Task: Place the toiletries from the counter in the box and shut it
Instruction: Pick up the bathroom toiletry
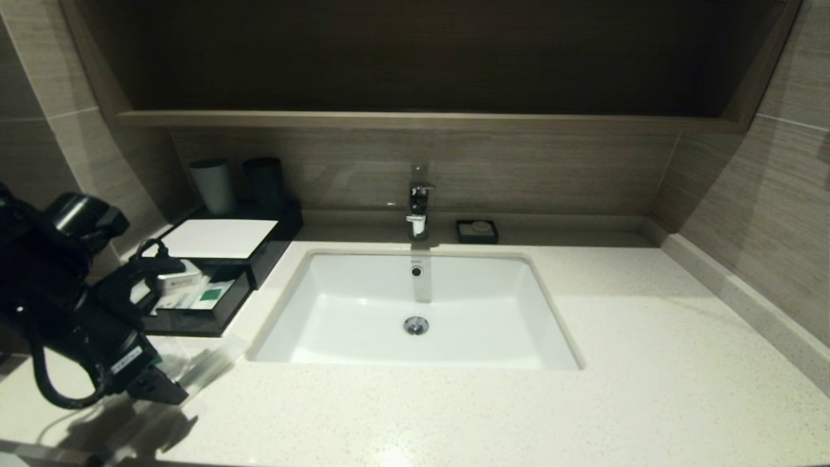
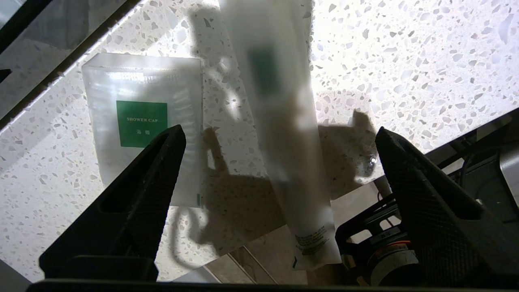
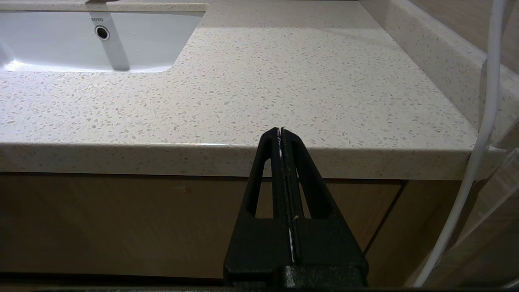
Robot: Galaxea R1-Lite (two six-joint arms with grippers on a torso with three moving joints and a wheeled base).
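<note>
The left gripper point(image 1: 152, 383) hangs over the counter's point(image 1: 454, 415) front left corner, its fingers point(image 2: 162, 162) spread wide and holding nothing. Under it, in the left wrist view, a flat shower cap packet point(image 2: 142, 121) with a green label lies on the stone, and just beside it, apart from it, a long thin frosted packet point(image 2: 284, 134) lies with one end jutting past the counter's front edge. Behind them, along the counter's left edge, sits the black box point(image 1: 220, 259) with its white top panel; its front drawer point(image 1: 201, 305) is pulled out toward the front edge and already holds a packet with a green label point(image 1: 211, 295). Two cups point(image 1: 237, 185) stand at the back left corner behind the box. The sink point(image 1: 415, 311) fills the middle, with the tap point(image 1: 418, 207) at the back edge and a small black soap dish point(image 1: 476, 231) just right of it. Right of the sink the counter runs bare to the right wall. The right gripper point(image 3: 282, 138) hangs in front of the front edge near the right corner, its fingers pressed together.
</note>
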